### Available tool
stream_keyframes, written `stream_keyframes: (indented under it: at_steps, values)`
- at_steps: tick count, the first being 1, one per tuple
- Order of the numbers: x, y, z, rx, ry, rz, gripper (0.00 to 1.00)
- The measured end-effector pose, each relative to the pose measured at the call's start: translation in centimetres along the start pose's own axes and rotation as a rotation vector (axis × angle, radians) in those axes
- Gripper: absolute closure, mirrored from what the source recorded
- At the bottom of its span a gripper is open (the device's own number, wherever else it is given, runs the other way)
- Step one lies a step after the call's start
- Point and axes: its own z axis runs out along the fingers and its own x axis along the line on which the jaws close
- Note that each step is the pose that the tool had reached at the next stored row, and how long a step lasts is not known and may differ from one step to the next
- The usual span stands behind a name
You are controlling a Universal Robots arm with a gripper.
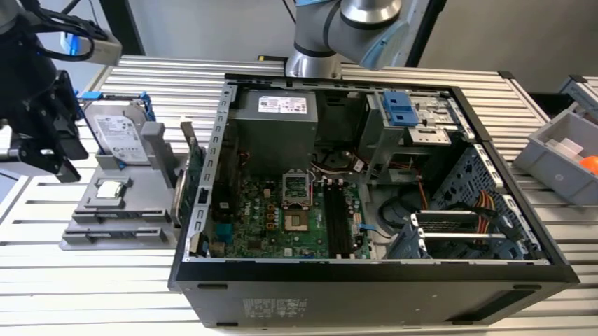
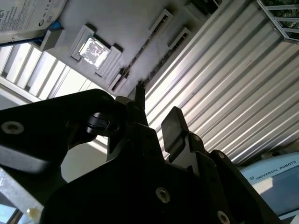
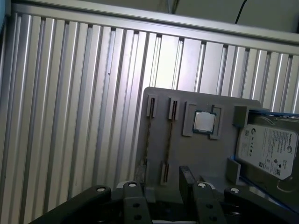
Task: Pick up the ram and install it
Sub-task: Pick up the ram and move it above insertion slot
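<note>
Ribbed table (image 3: 70, 93), end effector (image 3: 167, 193) spread near grey tray (image 3: 201, 154), exterior view: computer case (image 1: 374, 280)

open PC case (image 1: 374, 283) | hard drive (image 1: 120, 136) on grey holder (image 1: 112, 227) | processor chip (image 1: 110, 187) | slatted table (image 1: 94, 294)

We see the ram (image 3: 147, 137) edge-on in the first wrist view, as a long, thin dark strip standing upright in a narrow slot of the grey holder (image 3: 201, 158), its ends between small brackets. A second strip (image 3: 168, 137) runs parallel just beside it; we cannot tell whether that is another stick
</note>
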Motion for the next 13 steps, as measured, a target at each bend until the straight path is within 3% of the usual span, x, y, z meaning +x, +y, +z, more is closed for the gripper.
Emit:
stream_keyframes:
  at_steps: [13]
  values:
    - [-0.10, -0.03, 0.75, -0.0007, 0.0066, 0.000, 0.00]
